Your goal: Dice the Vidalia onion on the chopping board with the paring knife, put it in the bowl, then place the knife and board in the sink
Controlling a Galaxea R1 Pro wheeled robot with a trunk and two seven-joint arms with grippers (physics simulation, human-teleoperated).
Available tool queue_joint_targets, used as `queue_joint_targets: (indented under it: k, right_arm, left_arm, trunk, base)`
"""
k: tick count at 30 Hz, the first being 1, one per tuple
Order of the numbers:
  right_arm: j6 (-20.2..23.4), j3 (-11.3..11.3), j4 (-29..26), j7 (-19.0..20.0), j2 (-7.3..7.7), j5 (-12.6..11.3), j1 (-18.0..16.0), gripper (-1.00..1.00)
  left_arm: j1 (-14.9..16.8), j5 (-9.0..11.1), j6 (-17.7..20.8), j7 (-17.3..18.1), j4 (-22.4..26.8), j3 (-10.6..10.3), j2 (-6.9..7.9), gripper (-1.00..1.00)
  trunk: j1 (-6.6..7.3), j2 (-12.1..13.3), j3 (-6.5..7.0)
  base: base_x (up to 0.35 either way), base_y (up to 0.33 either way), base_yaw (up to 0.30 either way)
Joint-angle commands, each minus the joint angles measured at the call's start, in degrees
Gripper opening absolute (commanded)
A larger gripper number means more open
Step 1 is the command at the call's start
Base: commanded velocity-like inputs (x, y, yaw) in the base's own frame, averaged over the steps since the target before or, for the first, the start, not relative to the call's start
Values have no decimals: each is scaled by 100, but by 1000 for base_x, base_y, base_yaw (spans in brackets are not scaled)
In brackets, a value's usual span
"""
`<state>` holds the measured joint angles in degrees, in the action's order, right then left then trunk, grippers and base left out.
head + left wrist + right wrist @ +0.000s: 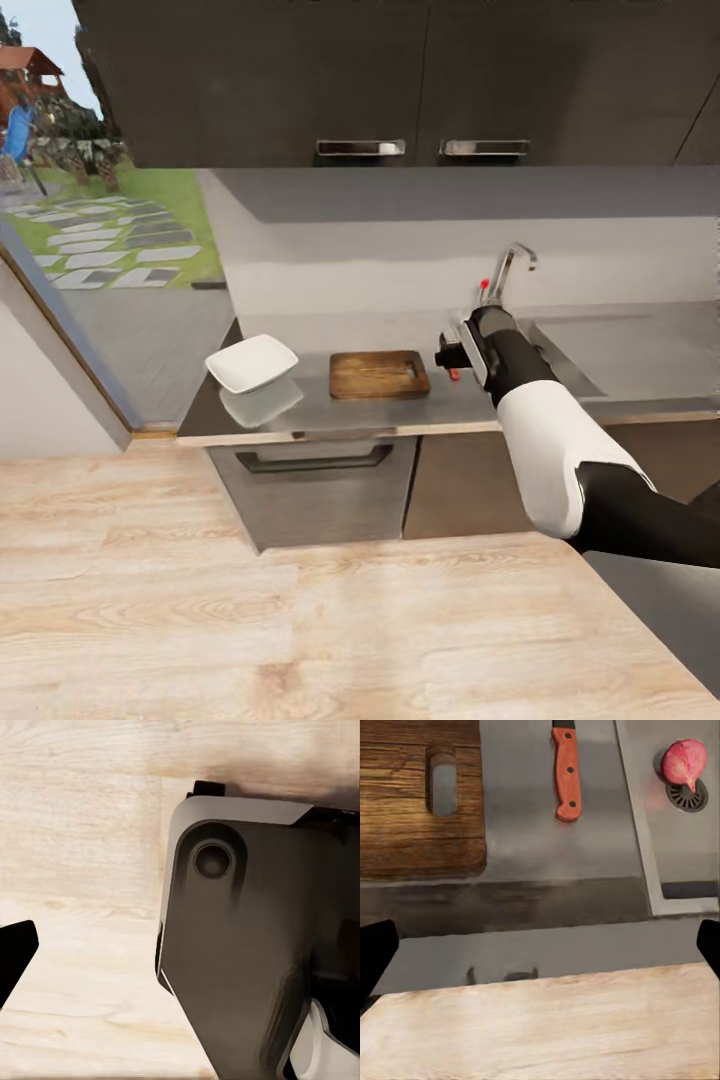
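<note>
**Steel basin still holds onion — reach pending**

Pinkish Vidalia onion point(685, 762) is seen resting in the sink point(675, 855) beside the drain. Paring knife point(568, 774) is laid on the countertop point(540, 847) between sink and chopping board point(412, 802) — staged for dicing, it is judged. Right gripper point(540, 945) is spread wide, empty, above the counter edge. Left gripper point(11, 960) state cannot be told. Bowl point(252, 363) is set left of the board.

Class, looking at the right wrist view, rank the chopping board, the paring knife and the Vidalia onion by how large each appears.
1. chopping board, though cut off by the picture's edge
2. paring knife, red handle showing, blade mostly cut off
3. Vidalia onion, lying in the sink beside the drain
</note>
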<state>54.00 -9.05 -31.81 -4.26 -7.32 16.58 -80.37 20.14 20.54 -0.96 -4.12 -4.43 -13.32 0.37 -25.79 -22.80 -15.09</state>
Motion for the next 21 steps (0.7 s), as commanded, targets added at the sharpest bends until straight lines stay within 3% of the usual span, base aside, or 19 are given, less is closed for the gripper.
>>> queue_joint_targets:
  k: [1,15,20,21]
  right_arm:
    - [-2,-38,56,-14,-9,16,-8,100]
    - [-724,-43,1014,-22,21,33,-6,100]
    - [-1533,-50,1940,-22,103,42,-5,100]
    - [-1989,-47,2417,-24,191,41,-5,100]
  left_arm:
    - [5,45,-10,-1,-13,-48,-2,100]
    - [6,43,-9,-1,-5,-48,-18,100]
    - [7,41,-20,-1,-5,-48,-13,100]
    - [7,39,-24,-1,-5,-48,-12,100]
  trunk:
    - [0,-12,-11]
    - [0,-12,-11]
    - [0,-12,-11]
    - [0,-12,-11]
  base:
    - [-338,0,0]
    - [-339,0,0]
    - [-288,0,0]
    - [-158,0,0]
